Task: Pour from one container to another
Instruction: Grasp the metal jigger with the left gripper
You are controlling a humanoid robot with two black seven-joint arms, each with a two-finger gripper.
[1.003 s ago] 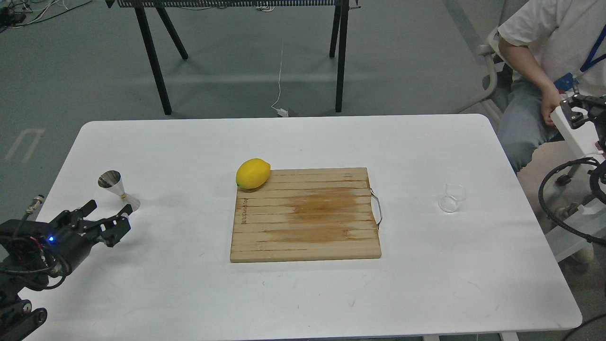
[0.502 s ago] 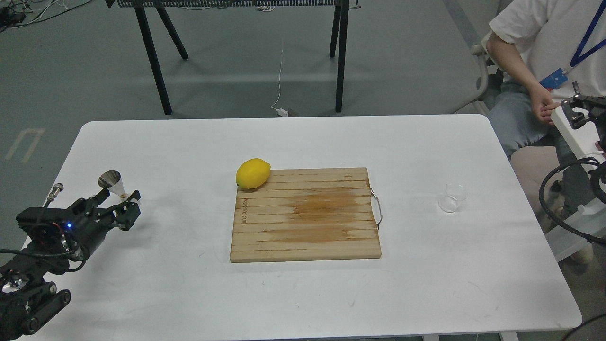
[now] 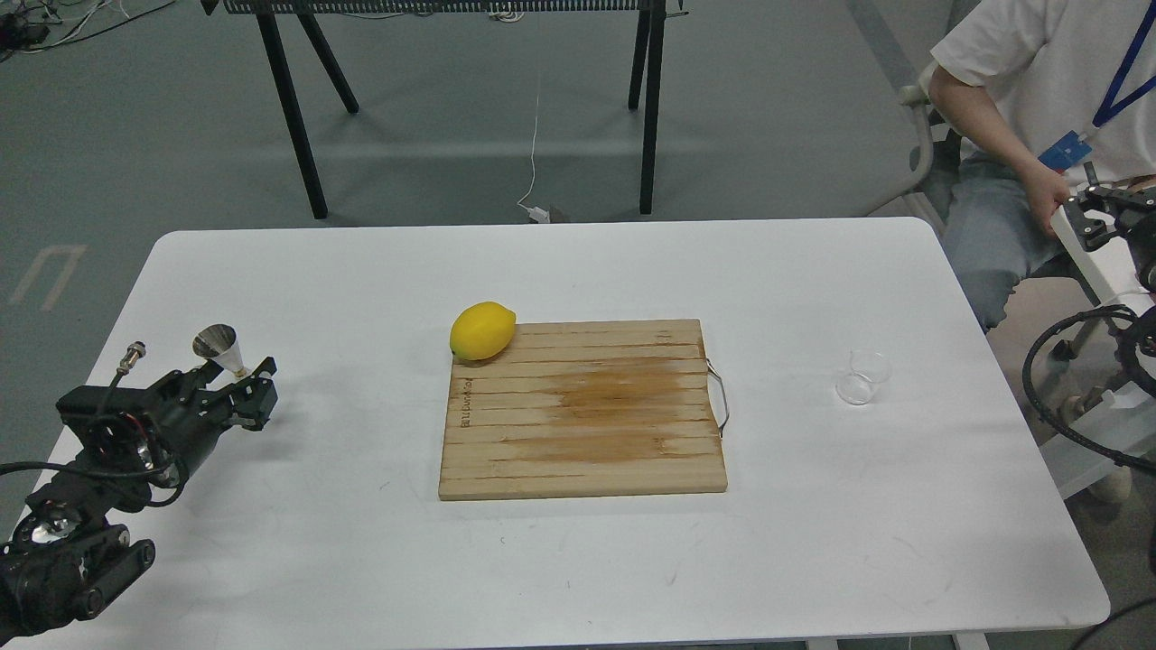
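Left gripper [image 3: 237, 394] is reaching around the jigger [image 3: 222, 352] at the table's [image 3: 578, 560] left edge.

The jigger's lower cone is sitting hidden behind the fingers [image 3: 262, 397], so contact is hard to judge; the fingers are standing apart, one each side of it, not clamping. The right gripper [image 3: 1088, 217] is hanging off the table at the right edge, too small to tell its state. The glass cup [image 3: 862, 376] is standing upright on the table right of the cutting board [image 3: 583, 408], and a lemon [image 3: 482, 330] is resting on the board's far left corner.

Black left arm [image 3: 117, 433]; looping cables; silver connector.
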